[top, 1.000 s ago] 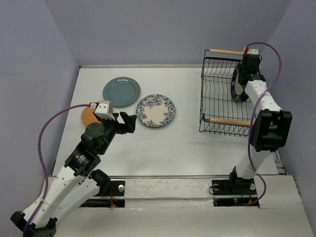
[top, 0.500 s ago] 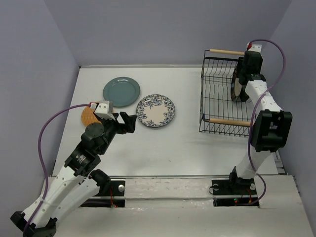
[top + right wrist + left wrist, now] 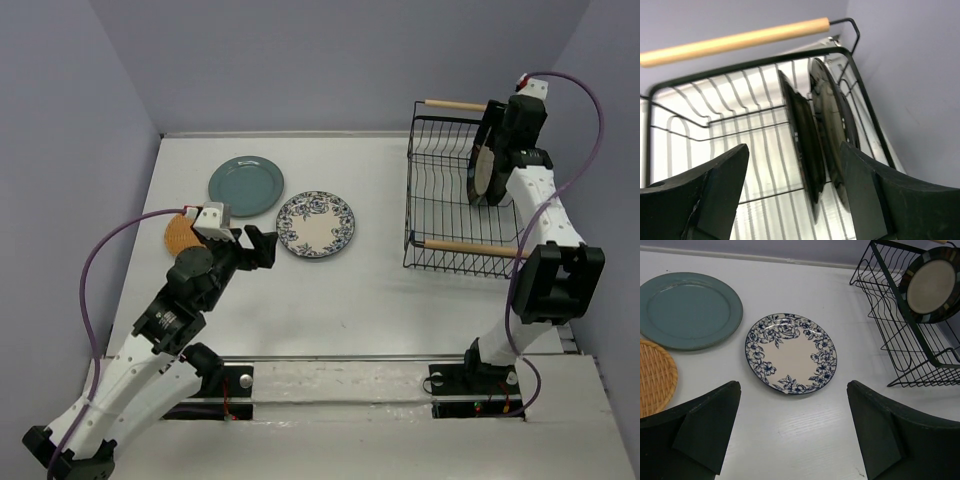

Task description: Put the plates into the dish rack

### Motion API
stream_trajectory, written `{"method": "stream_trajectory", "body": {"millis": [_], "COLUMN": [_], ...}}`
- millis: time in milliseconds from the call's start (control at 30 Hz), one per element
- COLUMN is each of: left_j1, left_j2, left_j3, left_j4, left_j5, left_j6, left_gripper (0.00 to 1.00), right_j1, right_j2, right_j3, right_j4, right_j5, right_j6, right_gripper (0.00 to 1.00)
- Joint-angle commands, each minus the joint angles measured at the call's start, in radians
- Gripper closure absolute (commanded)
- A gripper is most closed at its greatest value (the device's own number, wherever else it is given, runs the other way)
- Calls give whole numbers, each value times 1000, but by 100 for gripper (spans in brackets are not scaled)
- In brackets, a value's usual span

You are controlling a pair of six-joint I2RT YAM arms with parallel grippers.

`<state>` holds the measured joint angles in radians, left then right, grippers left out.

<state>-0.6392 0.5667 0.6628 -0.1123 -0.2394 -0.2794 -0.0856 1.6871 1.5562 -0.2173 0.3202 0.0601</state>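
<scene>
Raised a little since a second ago, the right gripper (image 3: 794, 150) is now still at the upright plates in the rack, jaws spread wide and empty. Two striped plates (image 3: 801, 131) stand upright side by side at the right end of the rack (image 3: 437, 190). The rack sits at the far right corner of the table (image 3: 380, 300). Three plates lie flat on the table: the teal plate (image 3: 246, 186) toward the far left, the floral plate (image 3: 315, 224) just beside it nearer the middle, and the orange plate (image 3: 177, 234) by the left edge, partly hidden behind the left arm. The left gripper (image 3: 792, 390) hovers just left of the floral plate, jaws wide, holding nothing.
</scene>
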Motion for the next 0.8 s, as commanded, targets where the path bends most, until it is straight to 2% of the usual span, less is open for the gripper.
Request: {"method": "stream_trajectory", "body": {"millis": [0, 100, 233, 267, 367, 533, 600, 700, 767], "left_j1": [6, 39, 101, 143, 193, 214, 217, 230, 248], "left_j2": [71, 169, 288, 307, 369, 502, 542, 611, 682], "left_j3": [40, 49, 46, 41, -6, -92, -104, -106, -92], "left_j4": [42, 36, 37, 36, 89, 241, 278, 348, 384], "left_j5": [23, 86, 224, 289, 353, 350, 304, 249, 211], "left_j6": [-27, -73, -136, -170, -284, -455, -513, -563, -572], "left_gripper": [1, 1, 1, 1, 1, 8, 11, 20, 22], "right_j1": [4, 70, 185, 211, 280, 329, 352, 392, 423], "right_j2": [-108, -206, -279, -317, -400, -520, -567, -599, -629], "right_j3": [-4, -56, -136, -156, -235, -332, -376, -427, -453], "right_j4": [-14, -13, -10, -7, 4, 15, 22, 24, 27], "right_j5": [-115, -156, -199, -207, -254, -357, -407, -455, -469], "right_j6": [105, 159, 199, 205, 253, 319, 334, 349, 359], "right_gripper": [19, 14, 13, 13, 13, 13, 13, 13, 13]}}
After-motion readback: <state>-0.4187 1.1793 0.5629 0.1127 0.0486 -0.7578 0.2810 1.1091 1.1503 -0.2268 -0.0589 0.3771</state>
